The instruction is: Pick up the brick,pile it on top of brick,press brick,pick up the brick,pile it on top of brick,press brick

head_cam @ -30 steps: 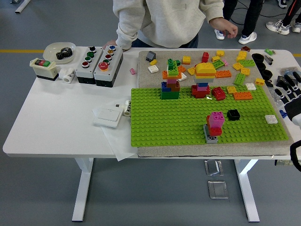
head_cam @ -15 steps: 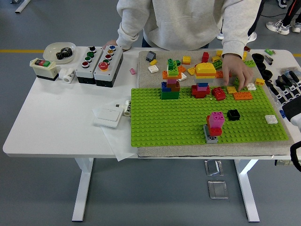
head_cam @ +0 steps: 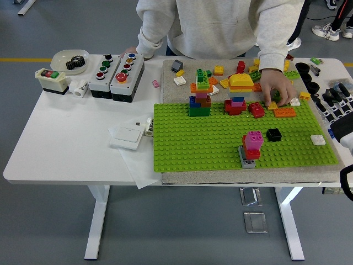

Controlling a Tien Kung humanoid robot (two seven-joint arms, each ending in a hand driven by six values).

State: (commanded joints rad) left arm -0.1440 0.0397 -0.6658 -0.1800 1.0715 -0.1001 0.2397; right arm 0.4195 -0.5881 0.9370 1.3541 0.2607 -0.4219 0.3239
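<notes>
The robot's right hand (head_cam: 337, 105) rests at the white bench's (head_cam: 71, 138) right edge, fingers spread and holding nothing. A person's hand (head_cam: 277, 85) is at a yellow brick (head_cam: 274, 97) by the far edge of the green studded baseplate (head_cam: 209, 141).

A baseplate (head_cam: 193, 143) lies on the table (head_cam: 71, 138); a brick stack (head_cam: 251, 148) stands on its near right, switch boxes (head_cam: 116, 70) far left.

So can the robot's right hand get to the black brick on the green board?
Probably yes. The right hand rests at the table's right edge, and the green board between it and the black brick is bare; only a white brick sits nearby.
</notes>
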